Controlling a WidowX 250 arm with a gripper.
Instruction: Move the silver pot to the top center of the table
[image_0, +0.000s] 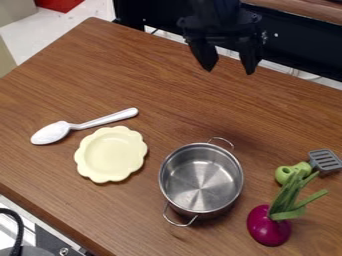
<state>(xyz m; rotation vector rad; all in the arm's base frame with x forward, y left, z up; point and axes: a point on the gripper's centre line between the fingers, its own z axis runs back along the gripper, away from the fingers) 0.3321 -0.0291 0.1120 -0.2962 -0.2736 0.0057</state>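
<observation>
The black gripper (230, 70) hangs at the top of the camera view, by the far edge of the wooden worktop (153, 65). Its jaws stand wide apart, with their tips pointing down. The silver pot (201, 185) sits upright on the worktop, well apart from the jaws, below them in the view and slightly to the left. Its inside shows from above. One wire handle (222, 139) sticks out on the side toward the jaws, the other (178, 224) on the side away from them.

Farther left of the jaws than the pot, and also lower in the view, lies a pale yellow plate (110, 154) with a scalloped rim. A white spoon (103, 120) lies just beside the plate, its handle end toward the jaws' side and its bowl pointing away to the left.

Down and to the right of the jaws is a grey slotted spatula head (325, 160), with a light green piece (284, 174) beside it. Lower still on that side, to the right of the pot, lies a purple onion (268, 227), its green leaves (288, 197) reaching up toward the green piece and overlapping it in the view.
</observation>
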